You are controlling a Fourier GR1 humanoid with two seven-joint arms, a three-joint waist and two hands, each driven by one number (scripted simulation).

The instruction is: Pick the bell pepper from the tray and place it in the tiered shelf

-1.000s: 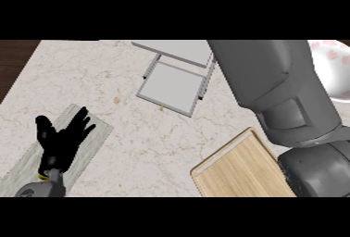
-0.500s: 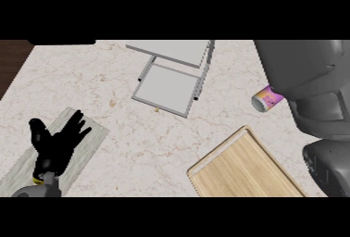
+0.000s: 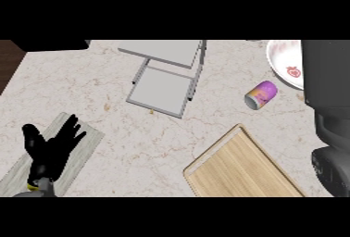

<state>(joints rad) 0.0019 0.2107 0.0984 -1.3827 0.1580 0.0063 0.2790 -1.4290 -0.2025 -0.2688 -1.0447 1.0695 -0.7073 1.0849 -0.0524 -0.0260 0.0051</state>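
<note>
— Where does the left hand point(image 3: 49, 147) sit?
— Low at the left edge of the head view, over a pale grey mat point(image 3: 82, 150) on the marble table point(image 3: 137, 139). Its fingers point(image 3: 70, 129) are straight and spread apart, holding nothing.
— And the right one?
— Only a grey arm point(image 3: 329, 83) runs down the right side; the hand itself does not show, so its fingers are out of sight.
— Can you spot the bell pepper?
— No, it is nowhere visible. The wooden tray point(image 3: 242, 169) lies at the lower right with its visible surface bare.
— The tiered shelf?
— The grey tiered shelf point(image 3: 164, 85) stands at top centre, well apart from the tray.
— Anything else?
— A purple can point(image 3: 261, 94) lies on its side between shelf and arm, near a white plate point(image 3: 284, 62) with a small red thing point(image 3: 292, 71) on it.
</note>
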